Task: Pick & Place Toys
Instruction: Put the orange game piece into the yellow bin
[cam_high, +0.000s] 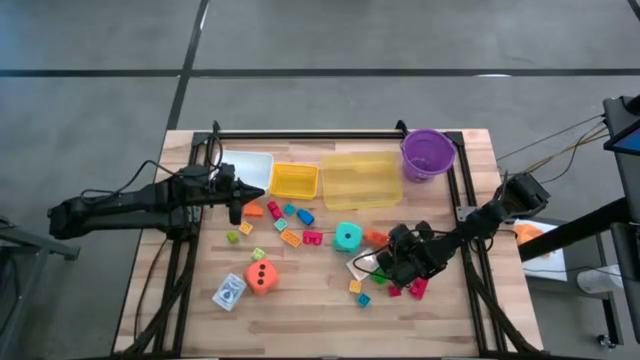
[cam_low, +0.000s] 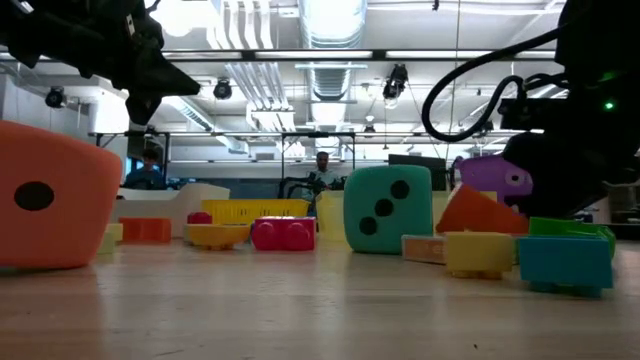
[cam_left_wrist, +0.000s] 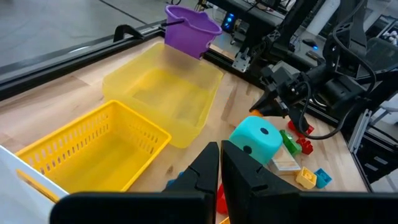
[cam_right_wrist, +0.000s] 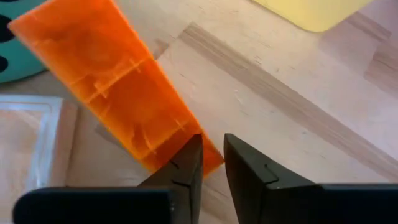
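A flat, see-through orange piece (cam_right_wrist: 118, 87) lies tilted beside the teal die (cam_high: 347, 236), and my right gripper (cam_right_wrist: 212, 143) is shut on its near corner. Small bright bricks (cam_high: 290, 237) lie scattered over the table's middle. The orange die (cam_high: 261, 276) and the blue-white card box (cam_high: 229, 292) rest near the front left. My left gripper (cam_high: 237, 208) hangs shut above the table next to the yellow basket (cam_high: 293, 180), holding nothing. My right gripper pinches the orange piece's corner (cam_right_wrist: 200, 157) between its two fingers, only at their ends. The fingers slant down at it from the table's right side. The piece stands tilted (cam_low: 478, 212); bricks in front hide its lower edge.
Along the far edge stand a white bin (cam_high: 248, 165), the yellow basket, a yellow bin (cam_high: 362, 180) and a purple bucket (cam_high: 428, 152). A clear flat lid (cam_high: 362, 266) and several bricks (cam_high: 400, 288) lie under and around my right gripper. A black frame rail (cam_high: 300, 133) runs along the table's far edge.
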